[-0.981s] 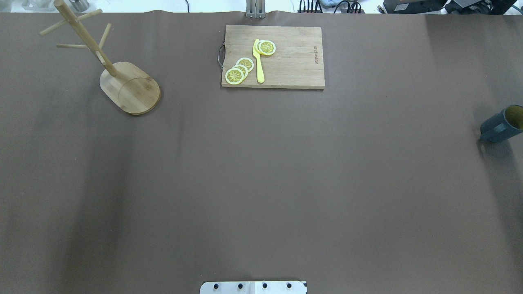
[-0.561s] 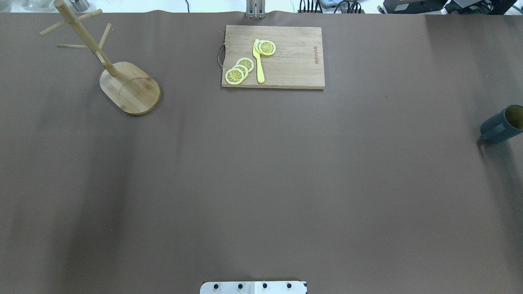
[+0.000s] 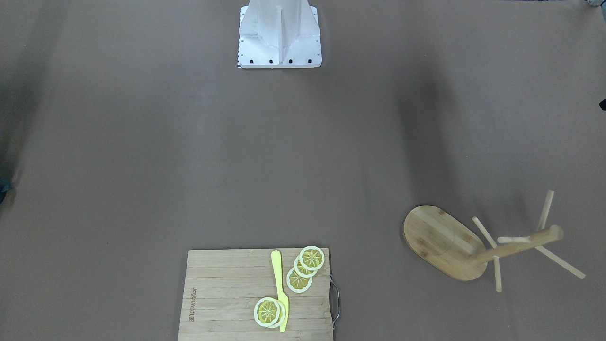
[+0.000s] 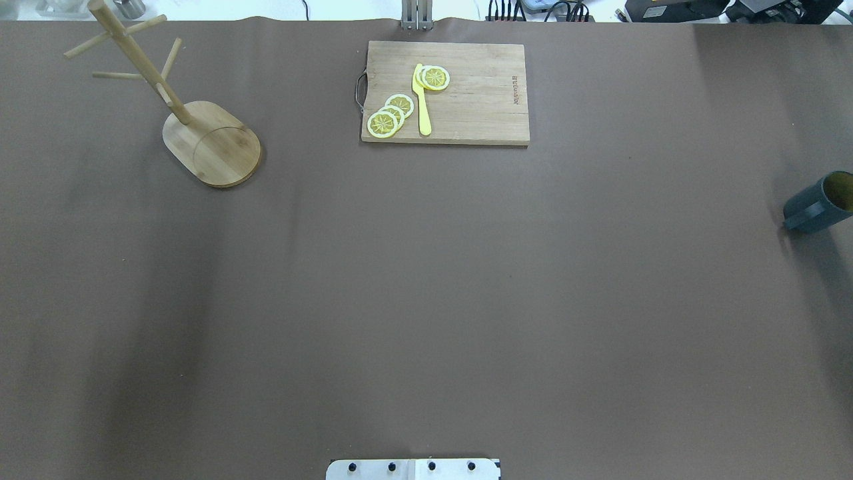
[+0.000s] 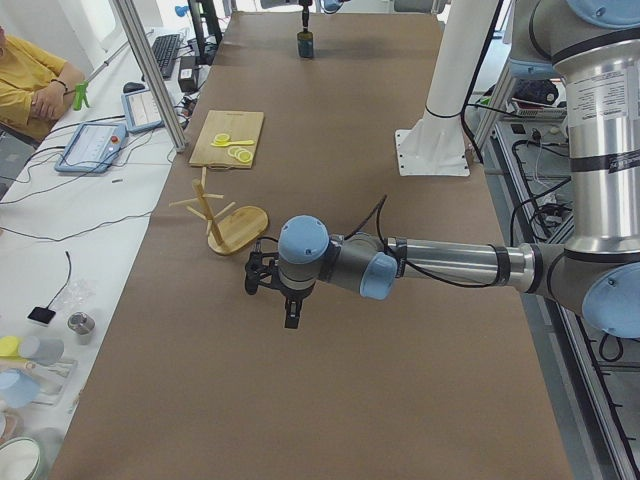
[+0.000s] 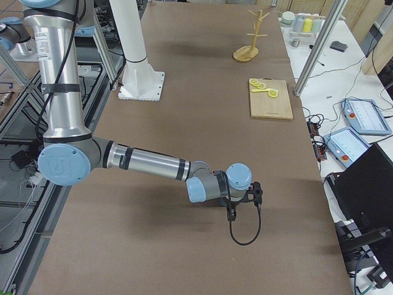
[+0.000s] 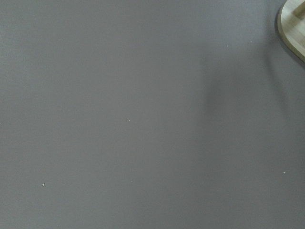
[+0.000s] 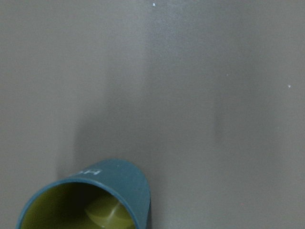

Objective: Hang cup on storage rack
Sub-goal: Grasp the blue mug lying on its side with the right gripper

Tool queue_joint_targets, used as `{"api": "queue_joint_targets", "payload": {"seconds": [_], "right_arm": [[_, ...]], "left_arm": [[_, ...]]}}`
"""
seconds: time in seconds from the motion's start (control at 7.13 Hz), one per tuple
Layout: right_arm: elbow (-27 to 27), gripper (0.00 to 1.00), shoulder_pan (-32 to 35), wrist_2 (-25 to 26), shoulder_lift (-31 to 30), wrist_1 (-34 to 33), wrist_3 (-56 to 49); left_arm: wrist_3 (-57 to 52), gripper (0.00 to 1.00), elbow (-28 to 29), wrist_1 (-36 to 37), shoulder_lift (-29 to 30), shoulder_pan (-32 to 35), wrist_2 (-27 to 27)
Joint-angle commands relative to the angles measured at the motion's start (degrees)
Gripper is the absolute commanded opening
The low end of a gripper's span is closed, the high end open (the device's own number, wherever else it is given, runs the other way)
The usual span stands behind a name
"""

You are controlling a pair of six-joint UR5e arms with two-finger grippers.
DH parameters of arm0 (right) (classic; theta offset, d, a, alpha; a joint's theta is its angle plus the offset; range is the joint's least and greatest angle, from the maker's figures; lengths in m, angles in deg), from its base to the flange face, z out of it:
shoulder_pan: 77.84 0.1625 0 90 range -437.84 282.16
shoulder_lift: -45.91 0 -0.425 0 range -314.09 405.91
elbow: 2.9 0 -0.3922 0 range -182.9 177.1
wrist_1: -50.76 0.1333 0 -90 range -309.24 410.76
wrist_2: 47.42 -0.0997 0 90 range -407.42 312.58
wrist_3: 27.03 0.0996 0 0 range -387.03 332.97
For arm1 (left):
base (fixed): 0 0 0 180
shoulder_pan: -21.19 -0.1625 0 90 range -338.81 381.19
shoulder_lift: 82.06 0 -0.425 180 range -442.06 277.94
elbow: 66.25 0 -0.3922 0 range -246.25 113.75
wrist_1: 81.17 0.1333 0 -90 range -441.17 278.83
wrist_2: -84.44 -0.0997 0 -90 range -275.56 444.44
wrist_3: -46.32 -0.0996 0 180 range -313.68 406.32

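The cup (image 4: 816, 203) stands upright at the 3 o'clock edge of the table (image 4: 426, 300), with its handle toward 9 o'clock. It is well apart from the storage rack (image 4: 213, 143), which is at 10 o'clock. The right gripper (image 6: 232, 213) hangs over the cup; in the right wrist view the cup's mouth is at 7 o'clock, and the fingers are outside that view. The left gripper (image 5: 291, 318) hovers near the rack's base. For both grippers the fingers are wide open.
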Motion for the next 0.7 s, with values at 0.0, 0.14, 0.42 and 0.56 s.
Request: {"api": "queue_joint_targets", "payload": {"seconds": [0.0,0.14,0.42,0.56], "right_arm": [[-0.4,0.39,-1.9,0.0,1.0,0.2,4.0],[-1.3,0.06,-2.0,0.1,1.0,0.4,3.9],[1.6,0.00,-1.8,-1.8,0.6,0.2,3.7],[4.0,0.00,-1.8,-2.0,0.4,-0.4,4.2]], "left_arm": [[0.6,0.98,0.8,0.0,0.6,0.0,0.0],[0.5,0.98,1.0,0.0,0.6,0.0,0.1],[0.5,0.98,1.5,0.0,0.6,0.0,0.0],[0.7,0.98,1.0,0.0,0.7,0.0,0.1]]}}
